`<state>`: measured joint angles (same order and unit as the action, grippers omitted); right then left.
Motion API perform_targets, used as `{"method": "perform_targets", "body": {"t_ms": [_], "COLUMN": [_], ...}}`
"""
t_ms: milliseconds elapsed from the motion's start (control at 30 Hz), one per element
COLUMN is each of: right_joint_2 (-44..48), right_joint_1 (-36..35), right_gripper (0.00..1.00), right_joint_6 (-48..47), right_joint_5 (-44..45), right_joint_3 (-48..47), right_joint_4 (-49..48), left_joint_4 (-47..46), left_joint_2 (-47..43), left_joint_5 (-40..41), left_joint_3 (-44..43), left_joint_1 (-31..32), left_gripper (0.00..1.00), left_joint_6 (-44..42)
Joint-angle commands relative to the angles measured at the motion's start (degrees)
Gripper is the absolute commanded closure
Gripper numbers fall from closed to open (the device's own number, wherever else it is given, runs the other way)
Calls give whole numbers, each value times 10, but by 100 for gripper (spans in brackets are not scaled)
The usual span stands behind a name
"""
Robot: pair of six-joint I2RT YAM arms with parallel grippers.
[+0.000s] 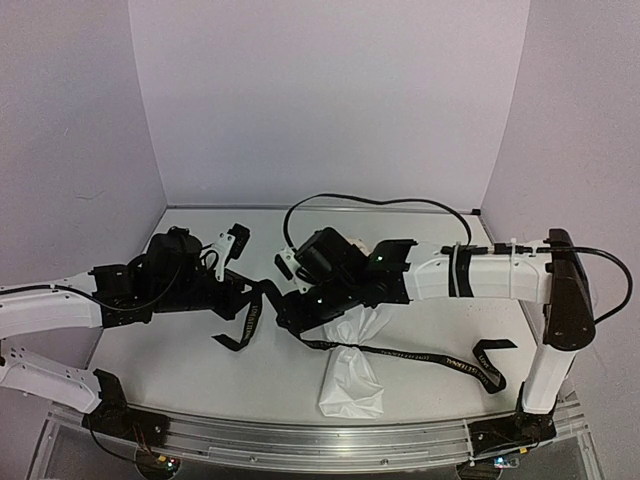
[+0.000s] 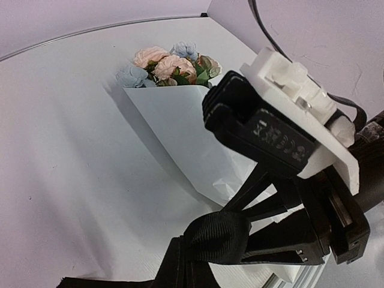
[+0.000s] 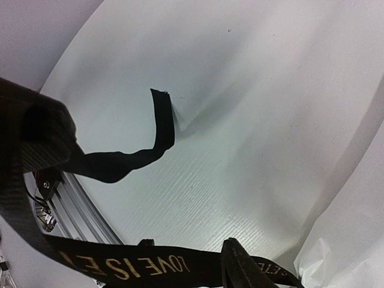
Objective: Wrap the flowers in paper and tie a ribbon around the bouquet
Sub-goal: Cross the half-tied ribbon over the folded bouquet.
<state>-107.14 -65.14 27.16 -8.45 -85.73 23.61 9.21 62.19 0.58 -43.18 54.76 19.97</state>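
The bouquet (image 1: 350, 378) is laid by the near edge of the bench (image 1: 170, 360), long axis near-to-far, blooms (image 2: 171, 63) pointed toward the far edge and shown only by the left wrist. The ribbon (image 1: 440, 357) is clamped in the left jaws; whether the right jaws are apart or together cannot be told.

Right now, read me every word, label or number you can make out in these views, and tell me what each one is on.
"LOVE IS E": pale letters on the ribbon, upside down in the right wrist view; what follows is only partly in view.
Ribbon lettering in the top view: too small to read.
Raised marking on the black housing in the left wrist view: too blurred to read.
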Motion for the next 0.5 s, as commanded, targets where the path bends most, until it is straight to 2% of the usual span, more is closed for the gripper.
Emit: {"method": "perform_targets", "body": {"t_ms": [0, 100, 167, 300, 467], "right_joint_2": [-2, 16, 33, 82, 156], "right_joint_1": [-1, -1, -1, -1, -2], "right_gripper": [75, 91, 98, 100, 100], "right_joint_6": [5, 3, 0, -5, -4], "right_joint_5": [6, 15, 23, 41, 84], "right_joint_3": [-22, 1, 16, 58, 154], "right_joint_4": [-5, -3, 3, 20, 21], "left_joint_4": [-5, -9, -10, -17, -33], "left_joint_2": [-1, 6, 20, 69, 142], "left_joint_5": [-3, -11, -36, -83, -114], "left_joint_3": [-12, -12, -15, -36, -78], "left_joint_1": [2, 2, 2, 8, 25], "left_gripper": [100, 100, 100, 100, 100], "left_joint_6": [3, -1, -9, -36, -68]}}
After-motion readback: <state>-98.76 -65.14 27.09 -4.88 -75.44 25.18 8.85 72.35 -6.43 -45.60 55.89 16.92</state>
